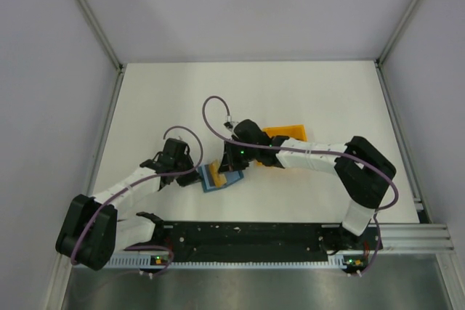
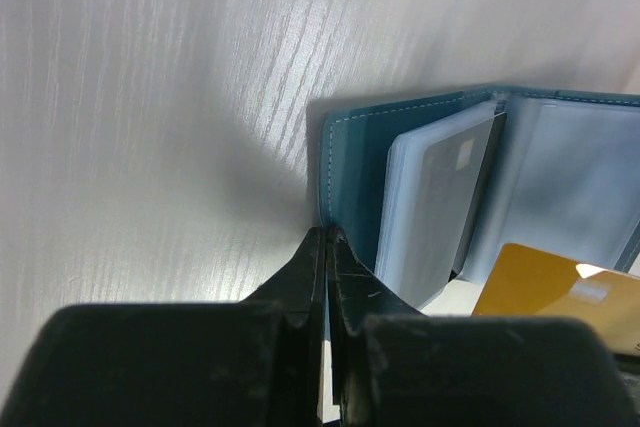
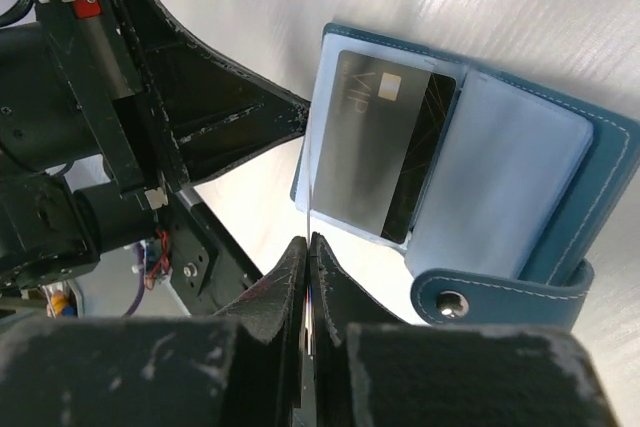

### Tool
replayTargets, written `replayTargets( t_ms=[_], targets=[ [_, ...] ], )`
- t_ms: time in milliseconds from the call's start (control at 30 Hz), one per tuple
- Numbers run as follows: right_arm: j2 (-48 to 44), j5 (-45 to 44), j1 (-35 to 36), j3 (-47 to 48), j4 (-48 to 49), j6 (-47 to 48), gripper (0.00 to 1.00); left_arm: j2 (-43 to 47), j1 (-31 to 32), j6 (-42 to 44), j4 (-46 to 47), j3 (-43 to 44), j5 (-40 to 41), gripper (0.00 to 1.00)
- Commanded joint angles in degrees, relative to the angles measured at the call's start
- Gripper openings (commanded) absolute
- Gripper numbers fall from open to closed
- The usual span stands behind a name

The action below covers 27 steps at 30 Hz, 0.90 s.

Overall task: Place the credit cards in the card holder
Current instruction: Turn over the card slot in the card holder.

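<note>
Lying open on the white table (image 1: 327, 99) between my two wrists, the flat teal-blue stitched card holder (image 1: 229, 182) shows its clear plastic pockets (image 3: 505, 162). The pocket on the page nearer my left arm contains a dark grey card (image 3: 375, 142) marked VIP, with a small chip. From my left wrist this card appears only as a blurred grey shape behind frosted plastic. Whether the other pockets hold anything I cannot tell. A teal strap with a metal snap stud (image 3: 452, 303) curls from the holder's far cover.

My right gripper (image 3: 308, 245) is clenched on a yellow-orange card (image 2: 548, 285), held on edge over the open holder. My own right wrist camera sees it only as a thin pale line rising from between the fingers. Its lower part is cut off in the left wrist view.

My left gripper (image 2: 326, 239) is clenched too, its tips touching the edge of the holder's near cover. Whether they pinch that cover or merely press on it, I cannot tell.

An orange open-topped tray (image 1: 290, 133) sits just behind my right forearm. The arm hides most of it, and its contents cannot be made out.
</note>
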State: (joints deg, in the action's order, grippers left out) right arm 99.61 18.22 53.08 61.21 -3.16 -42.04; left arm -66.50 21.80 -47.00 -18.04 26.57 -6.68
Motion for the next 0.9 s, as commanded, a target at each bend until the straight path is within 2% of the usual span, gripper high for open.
replayTargets(
  t_ms=[0,433,633,867],
  targets=[
    [-0.47,-2.22,-0.08,2.60,-0.27,1.00,0.00,0.67,0.26,-0.19,1.35,-0.02,-0.35,0.00],
    [-3.90,-5.47,-4.56,-0.83,-1.76,2.49,0.00,3.57,0.17,1.47,0.03,1.20,-1.58,0.00],
    [-3.37,-5.65,-4.74,-1.62,-1.67,2.32,0.00,5.85,0.26,1.91,1.34,2.70,-5.80,0.00],
    [-5.39,-6.26,-4.65,0.05,-2.90,3.19,0.00,7.00,0.35,2.35,0.73,3.32,-6.42,0.00]
  ],
)
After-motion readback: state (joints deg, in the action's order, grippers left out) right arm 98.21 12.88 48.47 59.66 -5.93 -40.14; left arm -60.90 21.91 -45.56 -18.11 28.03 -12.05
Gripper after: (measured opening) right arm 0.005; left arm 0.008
